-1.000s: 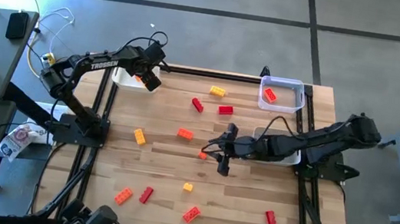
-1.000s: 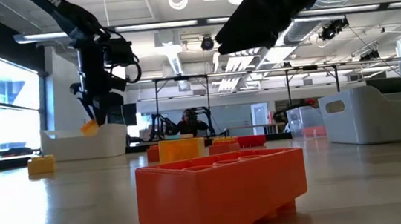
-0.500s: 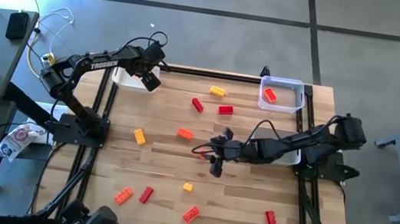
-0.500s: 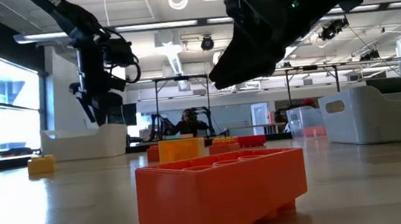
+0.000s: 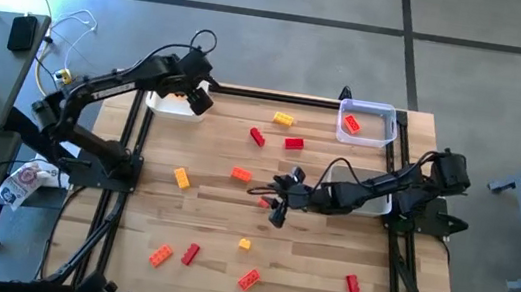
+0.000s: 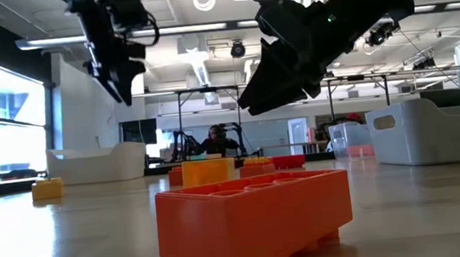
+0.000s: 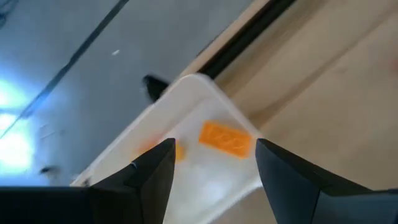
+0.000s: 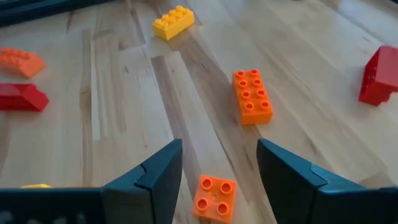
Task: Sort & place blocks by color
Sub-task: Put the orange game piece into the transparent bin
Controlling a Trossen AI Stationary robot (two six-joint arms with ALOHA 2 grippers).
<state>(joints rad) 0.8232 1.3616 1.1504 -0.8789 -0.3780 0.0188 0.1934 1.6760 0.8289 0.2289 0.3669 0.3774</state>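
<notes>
Red, orange and yellow blocks lie scattered on the wooden table. My left gripper hangs open above the white tray at the far left corner. In the left wrist view an orange block lies in that tray, and a second one shows partly behind a finger. My right gripper stands open near the table's middle, above a small orange block that sits below the gap between its fingers. In the low view both grippers hang clear of the table.
A clear tray at the far right holds a red block. Another white tray sits under my right arm. Loose blocks: yellow, red, orange, and several near the front edge.
My left gripper has let go of an orange block, which has dropped into the white tray, and has then risen well above it. My right gripper has sunk and gone a little toward the table's left, stopping over the small orange block, its fingers still apart.
</notes>
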